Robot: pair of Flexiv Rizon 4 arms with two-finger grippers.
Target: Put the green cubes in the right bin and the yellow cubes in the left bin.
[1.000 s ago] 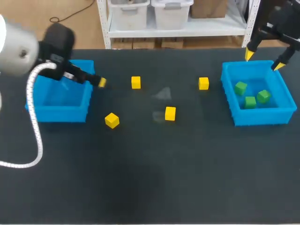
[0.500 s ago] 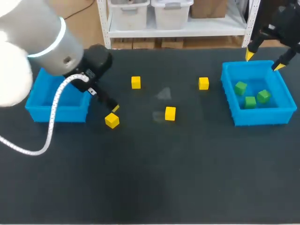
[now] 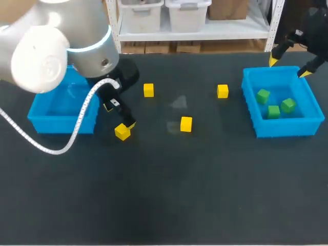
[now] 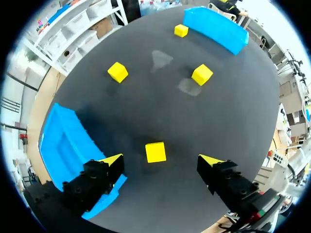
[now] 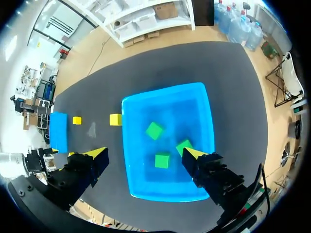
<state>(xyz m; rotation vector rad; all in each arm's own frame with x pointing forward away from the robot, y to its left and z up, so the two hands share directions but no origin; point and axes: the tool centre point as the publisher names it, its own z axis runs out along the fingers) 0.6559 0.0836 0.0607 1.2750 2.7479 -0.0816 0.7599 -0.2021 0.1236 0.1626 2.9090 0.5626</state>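
Four yellow cubes [image 3: 186,124] remain on the table [image 3: 179,195]; none is in the left bin [image 3: 61,124]. Within the last second the left gripper [image 3: 120,117] has descended toward the nearest cube [image 4: 155,151]. It now stands over the cube, fingers spread wide, the cube below them and untouched. Next step, by judgement: descend and close. The right gripper [image 3: 289,66] has not moved; it hangs open above the right bin [image 3: 284,131], which holds three green cubes [image 3: 274,111].
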